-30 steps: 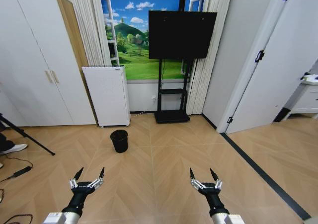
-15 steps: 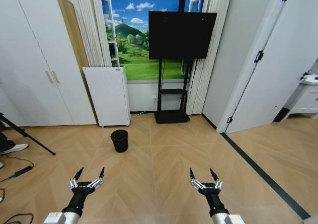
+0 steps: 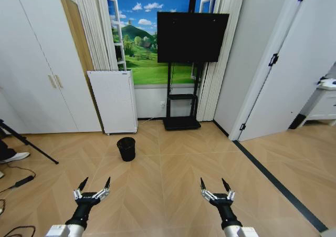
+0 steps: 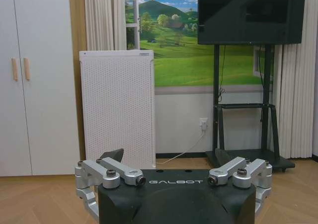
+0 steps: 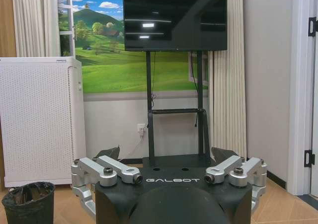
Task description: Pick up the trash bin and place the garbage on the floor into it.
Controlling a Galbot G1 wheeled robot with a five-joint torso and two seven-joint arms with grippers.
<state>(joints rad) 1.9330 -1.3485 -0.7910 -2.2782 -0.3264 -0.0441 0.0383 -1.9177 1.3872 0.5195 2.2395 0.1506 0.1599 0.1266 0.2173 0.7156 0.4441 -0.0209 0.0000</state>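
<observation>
The trash bin (image 3: 126,148), a small black mesh wastebasket, stands upright on the wooden floor ahead of me and slightly left, in front of the white air purifier. It also appears in the right wrist view, the trash bin (image 5: 27,204) low at the edge. My left gripper (image 3: 95,181) hovers open over the floor, well short of the bin. My right gripper (image 3: 212,182) is open too, level with the left one and further right. Both hold nothing. Each wrist view looks over its own open gripper, left (image 4: 171,157) and right (image 5: 166,153). The garbage is out of view.
A tall white perforated air purifier (image 3: 114,101) stands against the wall behind the bin. A TV on a black stand (image 3: 191,37) is beside it. A tripod leg (image 3: 29,143), cables and a shoe (image 3: 14,156) lie at far left. A dark floor strip (image 3: 278,184) runs along the right.
</observation>
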